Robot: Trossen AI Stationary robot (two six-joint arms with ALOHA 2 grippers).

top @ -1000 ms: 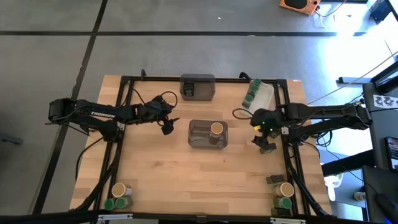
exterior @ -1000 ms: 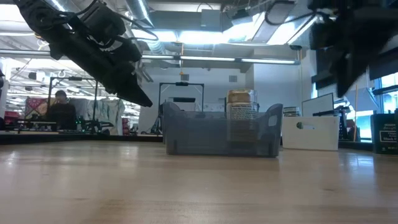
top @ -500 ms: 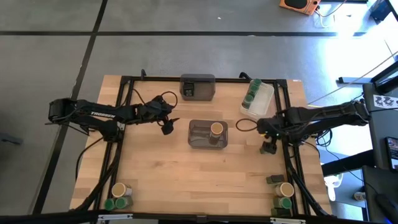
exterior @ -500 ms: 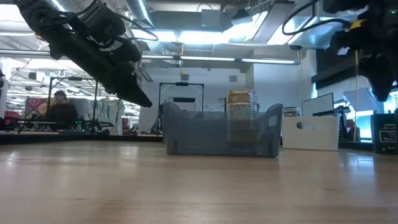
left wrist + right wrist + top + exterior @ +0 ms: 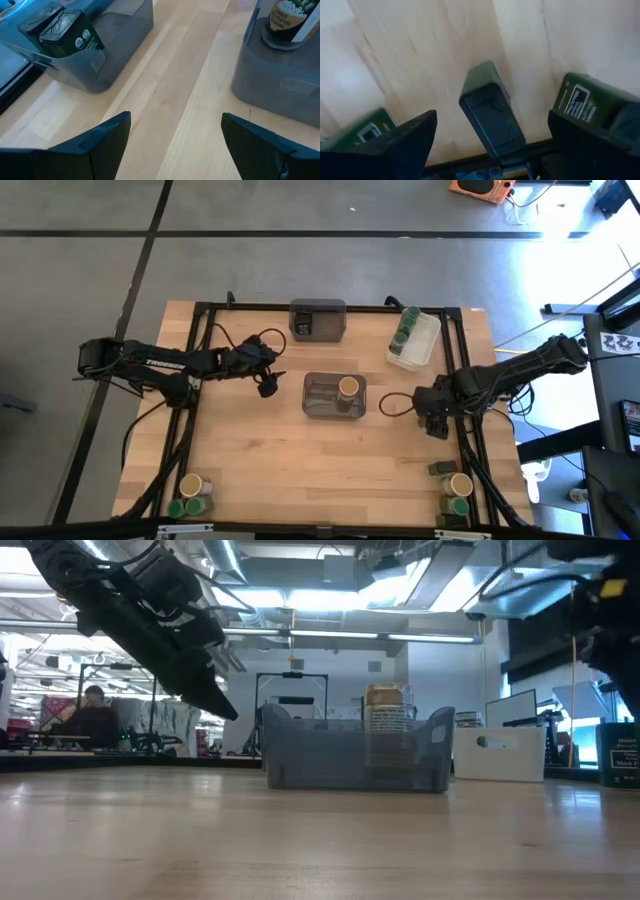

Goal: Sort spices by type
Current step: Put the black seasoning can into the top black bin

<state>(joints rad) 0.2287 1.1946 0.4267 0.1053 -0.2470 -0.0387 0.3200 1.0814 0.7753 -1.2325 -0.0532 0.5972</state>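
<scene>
My right gripper [image 5: 437,427] hangs open and empty over the table's right side, a little short of the near right group of spices. That group is a dark tin [image 5: 441,469] and tan- and green-lidded jars [image 5: 456,494]. In the right wrist view the tin [image 5: 490,112] rests on the wood ahead of the open fingers [image 5: 492,131], with green tins [image 5: 590,102] on either side. My left gripper [image 5: 268,386] waits open to the left of the centre grey bin [image 5: 322,408]. That bin holds a tan-lidded jar [image 5: 348,387].
A far grey bin [image 5: 318,308] holds dark tins [image 5: 65,31]. A white tray [image 5: 425,340] at the far right holds green-lidded jars [image 5: 405,328]. More jars [image 5: 190,495] stand at the near left corner. Black frame rails [image 5: 190,370] run along both sides.
My right gripper has swung from beside the white tray toward the table's near edge and now points at the near right group of spices. It stays open.
</scene>
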